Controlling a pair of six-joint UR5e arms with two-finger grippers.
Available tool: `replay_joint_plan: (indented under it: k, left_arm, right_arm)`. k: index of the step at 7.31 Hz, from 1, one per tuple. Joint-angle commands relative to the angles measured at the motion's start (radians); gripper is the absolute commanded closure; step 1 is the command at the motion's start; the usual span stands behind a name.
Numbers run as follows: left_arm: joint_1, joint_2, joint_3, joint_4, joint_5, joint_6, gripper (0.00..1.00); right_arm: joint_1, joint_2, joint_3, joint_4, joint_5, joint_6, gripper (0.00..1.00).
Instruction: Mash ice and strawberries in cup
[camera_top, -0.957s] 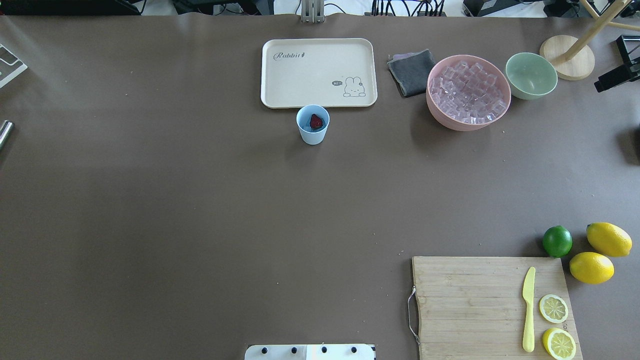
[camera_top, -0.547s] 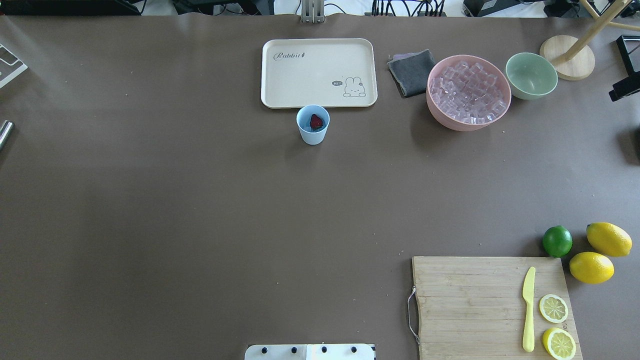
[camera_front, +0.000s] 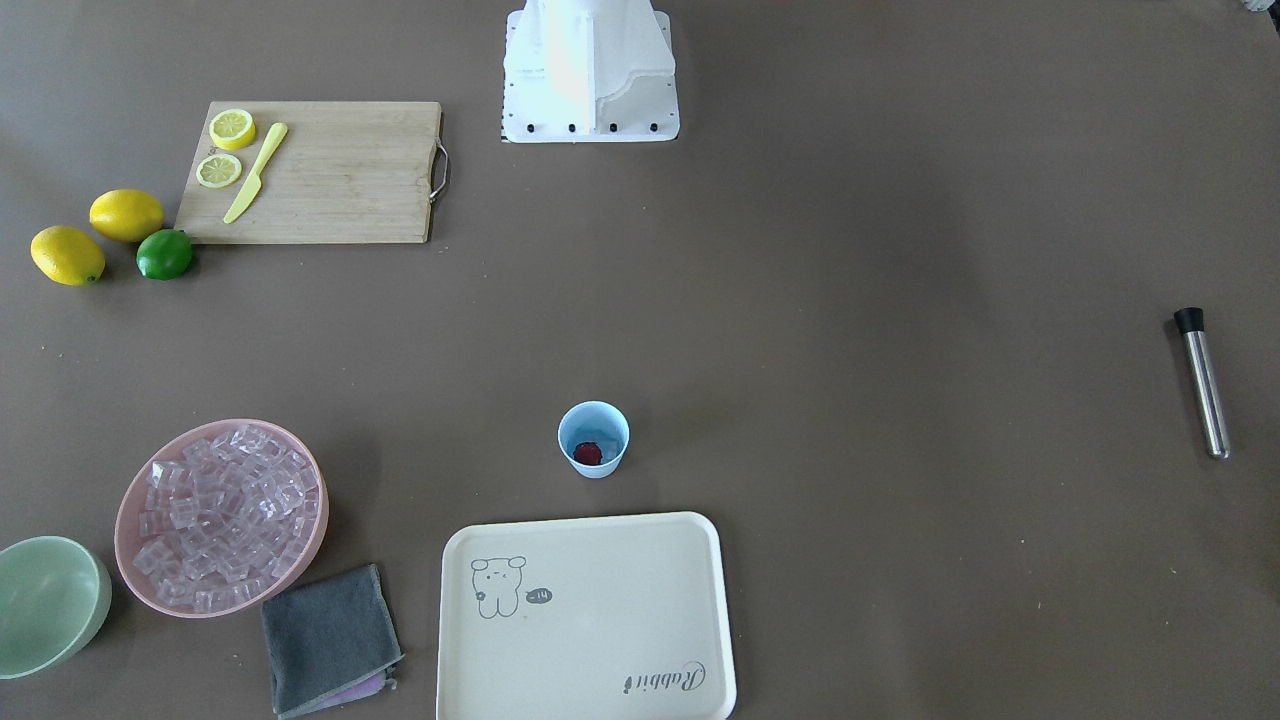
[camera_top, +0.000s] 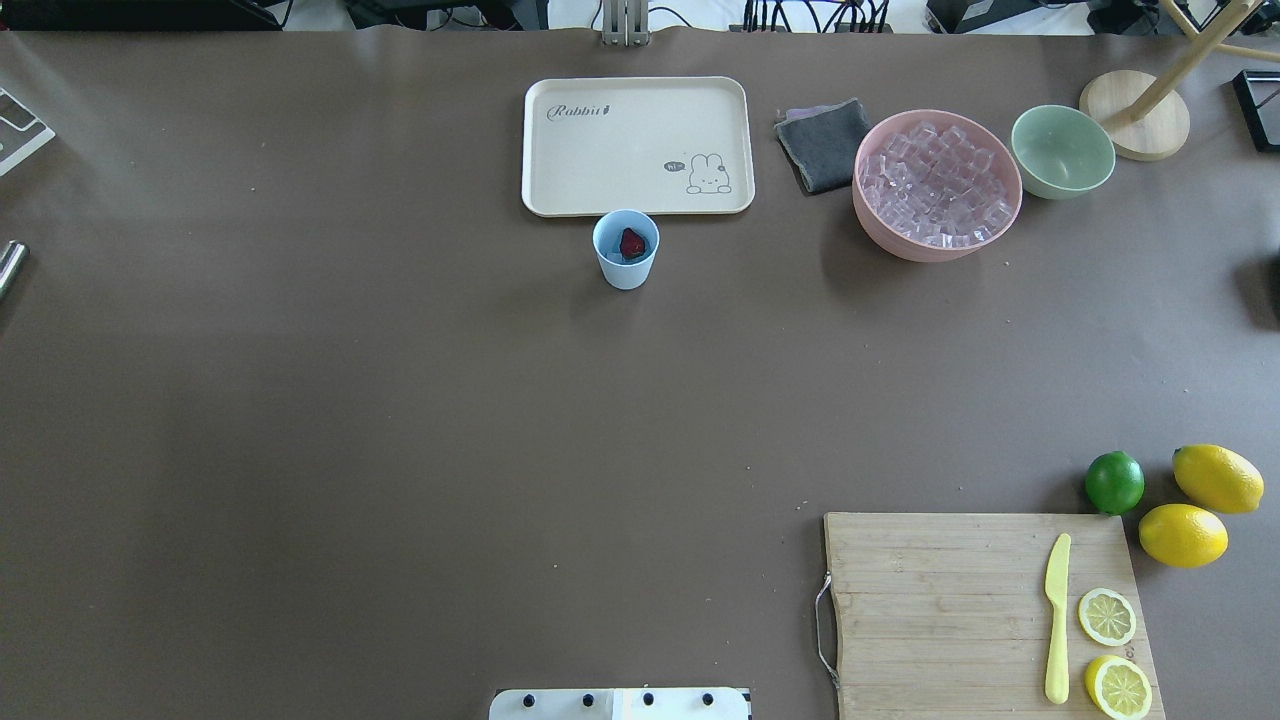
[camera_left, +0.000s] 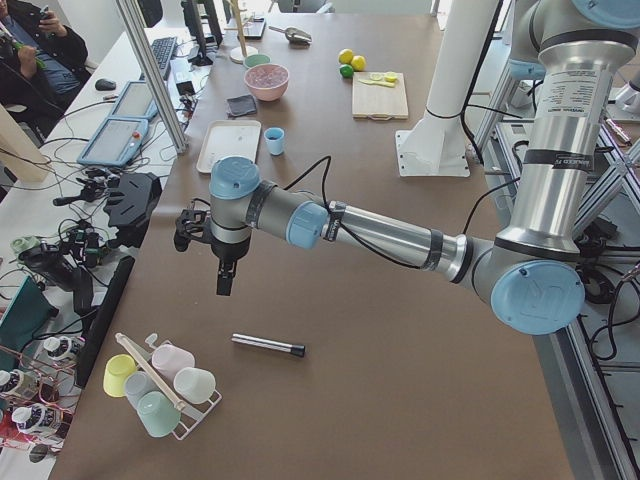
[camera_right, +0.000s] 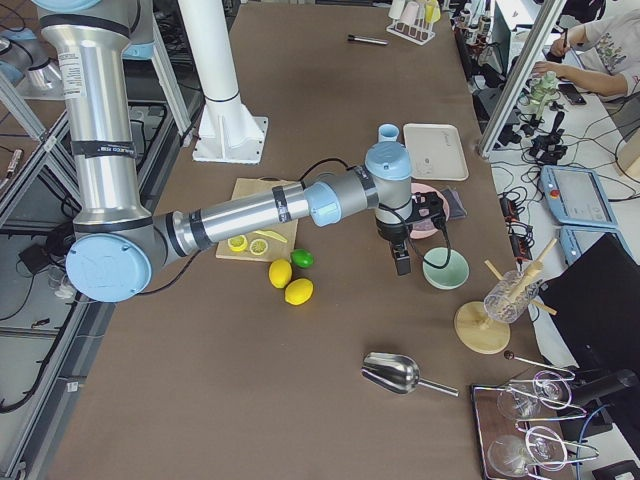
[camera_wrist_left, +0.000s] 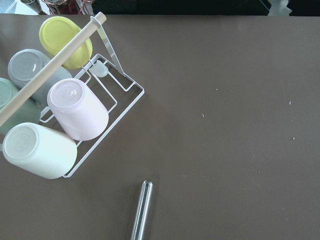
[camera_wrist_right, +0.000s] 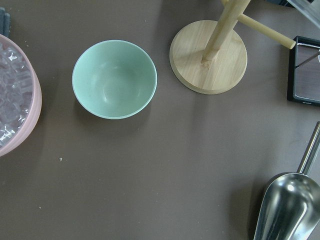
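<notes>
The light-blue cup stands upright just in front of the cream tray, but just behind it in the front-facing view. One dark-red strawberry lies inside it. The ice fills the pink bowl at the back right. My left gripper shows only in the exterior left view, hanging above the table's left end near a metal rod; I cannot tell if it is open. My right gripper shows only in the exterior right view, above the green bowl; I cannot tell its state.
A cream tray, grey cloth, green bowl and wooden stand line the back. A cutting board with knife and lemon halves, two lemons and a lime sit front right. A cup rack and steel scoop lie at the table's ends.
The dark shape of my right gripper at the overhead view's right edge has slid further right and out of that view. The cup, strawberry and ice have not moved.
</notes>
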Motion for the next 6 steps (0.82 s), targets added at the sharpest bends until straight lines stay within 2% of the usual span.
replay_joint_plan:
  k: [1, 6]
  left_arm:
    - [-0.001, 0.01, -0.001, 0.003, -0.001, 0.001, 0.02]
    - [-0.002, 0.018, 0.028, 0.003, -0.001, 0.001, 0.02]
  right_arm:
    - [0.004, 0.006, 0.003, 0.001, 0.001, 0.0, 0.0]
    - [0.007, 0.01, 0.015, 0.003, -0.01, 0.0, 0.0]
